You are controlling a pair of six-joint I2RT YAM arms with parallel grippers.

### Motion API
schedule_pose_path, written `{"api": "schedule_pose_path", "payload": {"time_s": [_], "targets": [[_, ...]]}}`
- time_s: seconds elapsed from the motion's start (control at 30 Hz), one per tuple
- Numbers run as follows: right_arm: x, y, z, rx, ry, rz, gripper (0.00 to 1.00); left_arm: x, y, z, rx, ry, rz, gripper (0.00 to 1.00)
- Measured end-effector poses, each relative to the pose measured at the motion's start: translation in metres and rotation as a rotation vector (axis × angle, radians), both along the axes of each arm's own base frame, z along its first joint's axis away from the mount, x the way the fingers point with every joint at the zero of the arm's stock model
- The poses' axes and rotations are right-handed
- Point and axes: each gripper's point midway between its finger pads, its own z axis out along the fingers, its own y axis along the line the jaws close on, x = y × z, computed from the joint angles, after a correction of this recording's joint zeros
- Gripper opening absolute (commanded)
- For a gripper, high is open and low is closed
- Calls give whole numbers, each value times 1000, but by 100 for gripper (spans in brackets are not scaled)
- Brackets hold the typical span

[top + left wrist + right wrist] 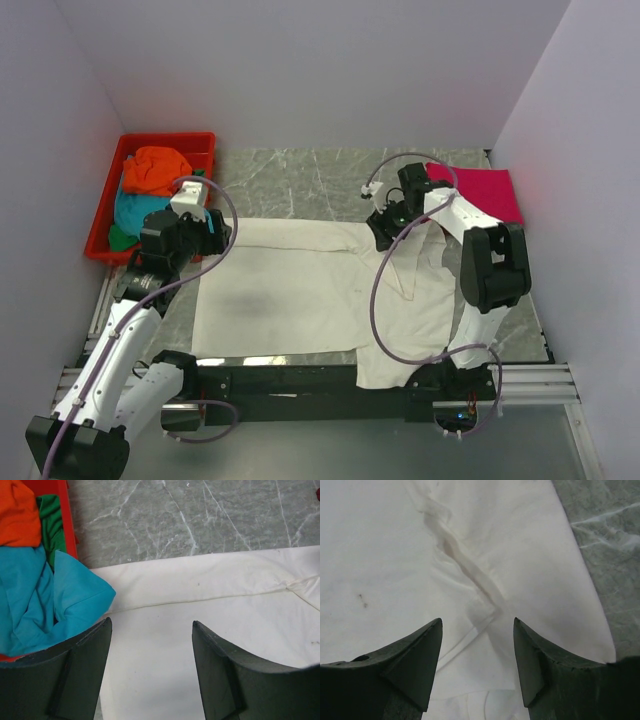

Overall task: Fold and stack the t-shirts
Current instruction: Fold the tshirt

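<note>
A large cream-white t-shirt point(300, 290) lies spread on the table, partly folded, its near right part hanging over the front edge. My left gripper point(205, 232) is open and empty over its far left corner point(165, 645). My right gripper point(383, 232) is open and empty over a creased seam near the shirt's far right edge point(470, 575). A folded magenta-pink t-shirt point(478, 192) lies at the back right. Orange point(157, 168) and teal point(140, 208) t-shirts sit in the red tray; both also show in the left wrist view, orange point(17, 512) and teal point(45, 600).
The red plastic tray point(205, 142) stands at the back left, close to my left gripper, with a green cloth point(52, 525) inside. Grey marble tabletop point(300, 185) shows behind the white shirt. Walls close in on the left, back and right.
</note>
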Motion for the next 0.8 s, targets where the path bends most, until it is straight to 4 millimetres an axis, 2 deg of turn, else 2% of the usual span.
{"api": "schedule_pose_path", "payload": {"time_s": [0.13,0.3,0.43,0.5,0.53,0.57,0.67,0.8], "targets": [[11,-1,-5,-22,12,-24,65,0,-2,-1,-4,3,-13,71],[8,-1,-10,-35,33,-22,55,-1,-5,-2,-8,9,-27,71],[5,1,-23,-46,70,-14,54,-1,-5,-2,-9,10,-29,71],[2,2,-28,-52,88,-8,46,-1,-6,-2,-9,11,-30,71],[1,2,-30,-55,96,-5,40,-1,-6,-2,-9,11,-30,71],[-1,3,-30,-57,99,-1,28,-1,-6,-2,-9,11,-30,71],[-3,6,-29,-59,101,11,11,-1,-6,-2,-9,11,-30,71],[-4,10,-26,-60,94,24,6,-1,-6,-2,-9,11,-31,71]]}}
